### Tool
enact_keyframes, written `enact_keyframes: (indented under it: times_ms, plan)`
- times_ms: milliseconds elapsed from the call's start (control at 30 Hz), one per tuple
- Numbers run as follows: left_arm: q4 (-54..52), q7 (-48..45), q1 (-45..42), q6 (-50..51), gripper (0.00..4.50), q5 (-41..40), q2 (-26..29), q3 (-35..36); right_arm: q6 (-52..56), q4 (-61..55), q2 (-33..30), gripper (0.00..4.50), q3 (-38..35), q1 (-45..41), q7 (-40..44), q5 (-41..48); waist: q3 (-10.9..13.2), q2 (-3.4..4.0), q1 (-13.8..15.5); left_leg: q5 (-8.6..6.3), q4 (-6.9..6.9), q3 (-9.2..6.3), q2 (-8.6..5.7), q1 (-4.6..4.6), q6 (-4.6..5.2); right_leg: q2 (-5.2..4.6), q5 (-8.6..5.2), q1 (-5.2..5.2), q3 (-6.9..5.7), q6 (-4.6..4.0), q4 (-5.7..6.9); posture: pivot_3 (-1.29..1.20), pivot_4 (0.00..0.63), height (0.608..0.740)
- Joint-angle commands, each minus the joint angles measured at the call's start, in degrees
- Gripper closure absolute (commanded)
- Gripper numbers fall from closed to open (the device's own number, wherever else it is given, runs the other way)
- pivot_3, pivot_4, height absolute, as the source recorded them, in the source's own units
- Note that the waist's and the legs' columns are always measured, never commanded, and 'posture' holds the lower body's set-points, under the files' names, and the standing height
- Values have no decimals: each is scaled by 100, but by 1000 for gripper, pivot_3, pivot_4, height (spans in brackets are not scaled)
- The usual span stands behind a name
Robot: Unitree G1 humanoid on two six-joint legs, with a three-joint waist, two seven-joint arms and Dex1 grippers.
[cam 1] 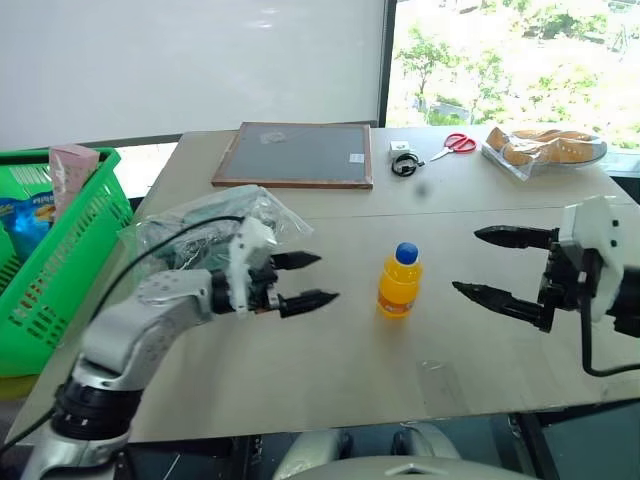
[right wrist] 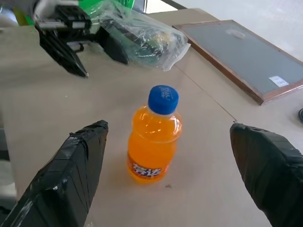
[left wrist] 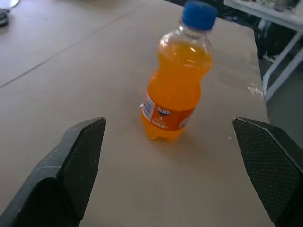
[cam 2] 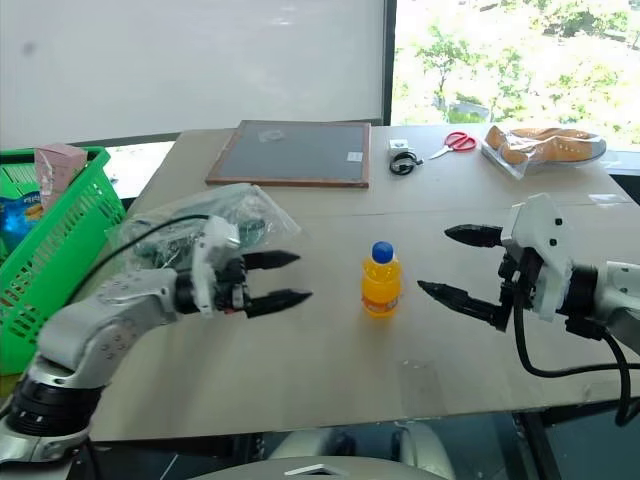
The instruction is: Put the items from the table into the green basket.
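We see both sets of jaws wide open, empty, aimed inward at the orange bottle, which stands upright on the desk between them. The left gripper sits slightly nearer than the right gripper. Label reads Fanta; Chinese characters on the other side. Green basket far left.

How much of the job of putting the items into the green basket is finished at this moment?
Done: the long pink carton stands in the bright green plastic basket.
In hand: nothing; the left gripper and right gripper are both open and empty, either side of the small orange drink bottle with blue cap.
Left: that bottle and the clear plastic bag on the beige table.
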Motion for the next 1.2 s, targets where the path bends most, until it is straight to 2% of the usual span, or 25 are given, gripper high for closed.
enact_keyframes:
  times_ms: [33, 200, 500, 733, 867, 967, 1067, 1133, 1200]
  plan:
    - [414, -387, -358, -601, 48, 688, -115, -480, -31, -292, -117, 64, -432, 259, 82, 167, 1, 0, -37, 1, 1, 0, 0, 0, 0, 0, 0, 1, 0, 0, -1, -110, 45, 740]
    - [1364, -837, -931, -1305, 48, 1422, -560, -1087, -39, -512, -260, 64, -788, 827, 333, 208, 18, 16, -196, 9, -2, 2, 1, -8, -10, -1, -1, -3, 2, 2, -11, -156, 63, 740]
    - [2240, -1279, -1461, -1932, 48, 2077, -1218, -1466, -48, -837, -248, 64, -1164, 1582, 315, 268, 56, 22, -359, -7, 1, 0, 1, -15, 19, -5, -2, -3, -4, 5, -16, -207, 81, 740]
    - [2757, -1339, -1730, -2230, 48, 2424, -1625, -1515, -421, -687, -66, 64, -794, 1920, 401, -244, 77, 28, -445, -9, 3, 0, 2, -14, 21, -5, -2, -2, -3, 7, -16, -247, 87, 740]
    - [2965, -1375, -1815, -2340, 48, 2590, -1766, -1512, -798, 271, 282, 64, -176, 1384, 58, -871, 95, 27, -545, -9, 5, 1, 1, -12, 22, -5, -1, 1, -3, 9, -16, -252, 86, 740]
    - [3045, -1377, -1838, -2388, 48, 2659, -1796, -1474, -1354, 1505, 395, 64, 258, 567, 319, -1310, 107, 37, -621, -8, 6, 4, 1, -11, 21, -5, 1, 0, 2, 12, -16, -248, 86, 740]
    - [3109, -1369, -1864, -2414, 48, 2712, -1822, -1443, -1878, 2840, 8, 64, 784, -398, 993, -1857, 127, 61, -704, -7, 6, 6, 1, -10, 20, -5, 2, -1, 3, 12, -13, -235, 83, 740]
    - [3117, -1367, -1866, -2416, 48, 2733, -1833, -1428, -2071, 3470, -132, 64, 1051, -909, 1095, -2196, 129, 65, -701, -7, 4, 8, 1, -11, 20, -5, 1, -5, 3, 12, -11, -235, 83, 740]
    - [3091, -1365, -1859, -2388, 48, 2733, -1827, -1400, -2251, 4301, -324, 64, 1345, -1708, 1654, -2332, 131, 71, -725, 2, -2, 3, 4, -15, 5, -3, 1, -11, -2, 11, -11, -216, 79, 740]
